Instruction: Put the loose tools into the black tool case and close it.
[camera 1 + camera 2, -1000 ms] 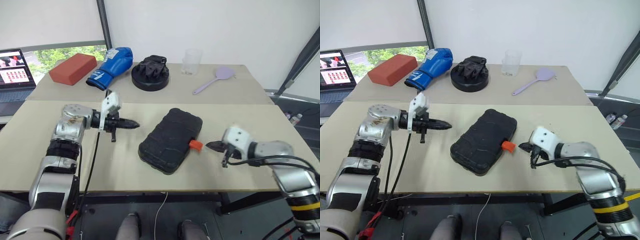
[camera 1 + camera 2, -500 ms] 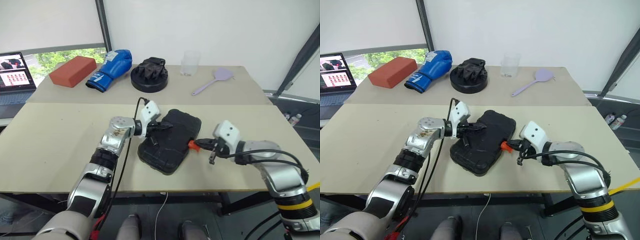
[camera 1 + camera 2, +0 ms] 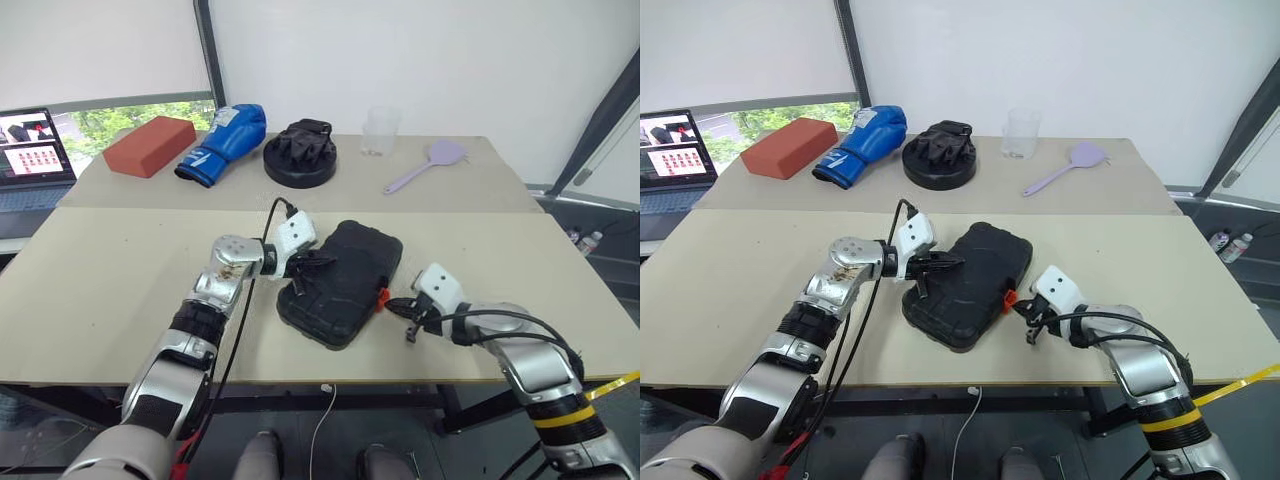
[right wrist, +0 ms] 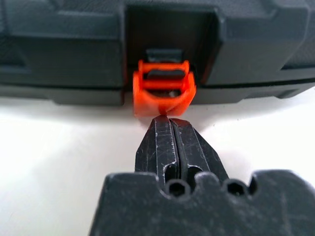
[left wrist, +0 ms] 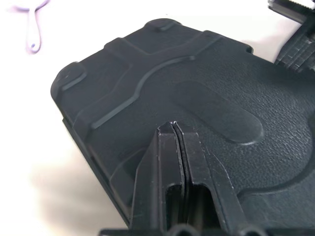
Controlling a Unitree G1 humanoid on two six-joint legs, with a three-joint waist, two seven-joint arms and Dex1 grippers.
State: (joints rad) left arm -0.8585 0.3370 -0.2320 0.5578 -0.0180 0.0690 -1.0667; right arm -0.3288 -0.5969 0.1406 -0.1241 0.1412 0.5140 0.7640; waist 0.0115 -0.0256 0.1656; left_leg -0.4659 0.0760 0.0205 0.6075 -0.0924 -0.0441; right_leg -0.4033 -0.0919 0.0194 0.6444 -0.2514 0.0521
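The black tool case [image 3: 345, 285] lies closed in the middle of the near table, its orange latch [image 3: 382, 296] on the side facing my right arm. My left gripper [image 3: 325, 258] is shut and empty, its tip over the ribbed lid [image 5: 147, 73], on it or just above it. My right gripper [image 3: 392, 302] is shut and empty too, low over the table, its tip right at the latch [image 4: 164, 93], which hangs below the case's edge [image 4: 74, 44]. The loose tools are out of view.
On the far table stand a red brick [image 3: 148, 145], a blue boxing glove [image 3: 222, 142], a round black disc with gloves [image 3: 300, 152], a clear cup [image 3: 378, 130] and a lilac spatula [image 3: 425, 165]. A laptop [image 3: 35, 150] sits at far left.
My left arm has swung right from open table onto the case lid. My right gripper has moved left and down until its tip meets the orange latch. The case has stayed put.
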